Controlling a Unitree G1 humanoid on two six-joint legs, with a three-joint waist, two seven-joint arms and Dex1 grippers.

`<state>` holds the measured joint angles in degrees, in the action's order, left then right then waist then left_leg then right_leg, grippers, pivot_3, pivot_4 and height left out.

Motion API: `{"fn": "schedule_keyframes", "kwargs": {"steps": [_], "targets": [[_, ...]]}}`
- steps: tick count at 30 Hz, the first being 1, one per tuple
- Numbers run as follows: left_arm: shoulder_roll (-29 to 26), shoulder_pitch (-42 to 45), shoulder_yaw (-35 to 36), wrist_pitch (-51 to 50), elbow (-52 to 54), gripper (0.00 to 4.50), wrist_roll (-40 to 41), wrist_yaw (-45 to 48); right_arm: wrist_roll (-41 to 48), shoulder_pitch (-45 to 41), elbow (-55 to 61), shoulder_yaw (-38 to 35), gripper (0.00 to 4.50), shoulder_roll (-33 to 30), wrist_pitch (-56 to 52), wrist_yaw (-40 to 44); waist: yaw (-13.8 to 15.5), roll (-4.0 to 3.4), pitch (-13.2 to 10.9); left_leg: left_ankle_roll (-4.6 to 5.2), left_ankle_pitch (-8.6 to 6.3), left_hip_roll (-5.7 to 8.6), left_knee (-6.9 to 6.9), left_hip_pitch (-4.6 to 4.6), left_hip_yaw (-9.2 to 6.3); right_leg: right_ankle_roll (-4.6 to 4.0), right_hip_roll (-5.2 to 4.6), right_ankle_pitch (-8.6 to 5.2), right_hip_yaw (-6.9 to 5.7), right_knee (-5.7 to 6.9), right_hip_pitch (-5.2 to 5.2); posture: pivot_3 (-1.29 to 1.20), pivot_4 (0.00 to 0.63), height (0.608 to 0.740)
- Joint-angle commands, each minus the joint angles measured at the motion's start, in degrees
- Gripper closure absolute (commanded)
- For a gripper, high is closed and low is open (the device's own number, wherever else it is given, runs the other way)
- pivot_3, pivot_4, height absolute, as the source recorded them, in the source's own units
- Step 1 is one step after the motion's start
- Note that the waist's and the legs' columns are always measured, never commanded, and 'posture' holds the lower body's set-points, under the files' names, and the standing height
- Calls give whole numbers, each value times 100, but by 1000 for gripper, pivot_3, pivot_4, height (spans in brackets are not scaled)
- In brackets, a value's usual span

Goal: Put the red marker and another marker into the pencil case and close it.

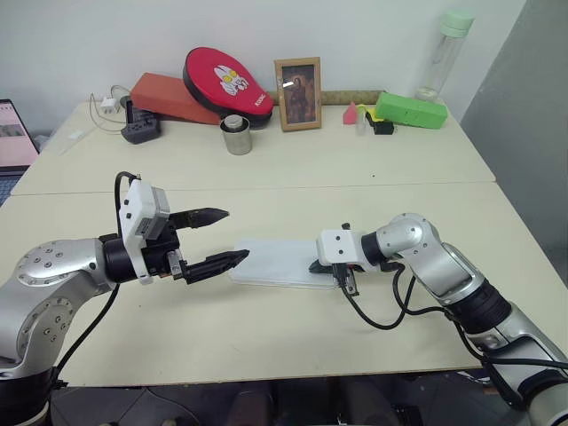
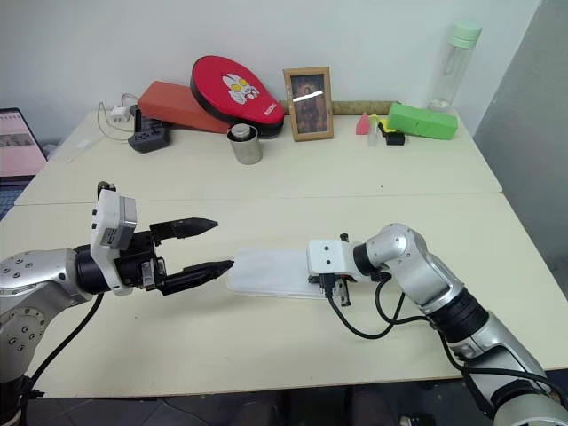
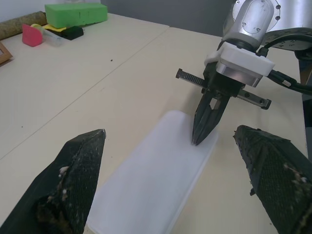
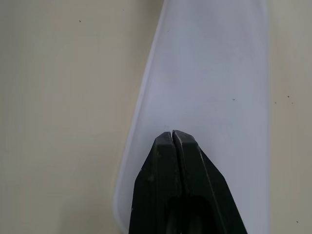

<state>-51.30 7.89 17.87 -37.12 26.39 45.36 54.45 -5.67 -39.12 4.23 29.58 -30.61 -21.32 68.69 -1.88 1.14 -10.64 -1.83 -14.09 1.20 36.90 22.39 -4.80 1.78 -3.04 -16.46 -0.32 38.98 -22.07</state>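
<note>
The pencil case lies flat on the near table with its white lid down. My right gripper is shut with nothing in it. Its joined fingertips point down onto the lid at the case's right end, which the right wrist view shows as the pencil case running away from the tips. My left gripper hovers open just off the case's left end, both fingers aimed along the case. The red marker and the other marker are out of view.
Along the far table stand a green box, a photo frame, a metal cup, a red padded case, a black game controller and a bottle. A laptop sits at the far left.
</note>
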Motion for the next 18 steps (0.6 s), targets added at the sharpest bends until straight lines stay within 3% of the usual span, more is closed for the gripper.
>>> {"fn": "schedule_keyframes", "kwargs": {"steps": [1, 6, 10, 14, 18], "targets": [[0, 71, 47, 38, 84, 0, 38, -18, -282, 43, -358, 270, 4485, 20, 3, -72, -3, 1, 0, 0, 0, -2, 0, -2, 0, 0, 0, 0, 1, 0, 1, 0, 150, 740], [31, 65, 90, 54, 42, 0, 21, -79, 558, 128, 130, -231, 4485, 156, -329, 197, -4, 2, 1, 0, 0, -8, 0, -8, 0, -2, 1, 1, 1, 1, 5, 0, 150, 740], [145, 217, 200, 120, -299, 0, -121, -371, 1613, 121, 448, -1439, 4485, 324, -1072, -87, 7, -2, -2, 0, 0, -7, 0, 7, -5, -3, 0, 1, -1, 1, -5, 0, 150, 740], [325, 513, 343, 299, -883, 0, -402, -816, 1945, 171, 353, -2292, 4485, 150, -1533, -623, 35, -1, -3, 0, 0, 3, 4, 24, -13, -3, 0, 2, -9, -1, -14, 0, 150, 740], [399, 622, 435, 809, -1702, 0, -990, -1117, 1902, 379, 24, -2818, 3782, -277, -1608, -1042, 37, -1, -3, 0, 0, 9, 1, 27, -7, -3, -1, 1, -8, -3, -18, 0, 150, 740]]}}
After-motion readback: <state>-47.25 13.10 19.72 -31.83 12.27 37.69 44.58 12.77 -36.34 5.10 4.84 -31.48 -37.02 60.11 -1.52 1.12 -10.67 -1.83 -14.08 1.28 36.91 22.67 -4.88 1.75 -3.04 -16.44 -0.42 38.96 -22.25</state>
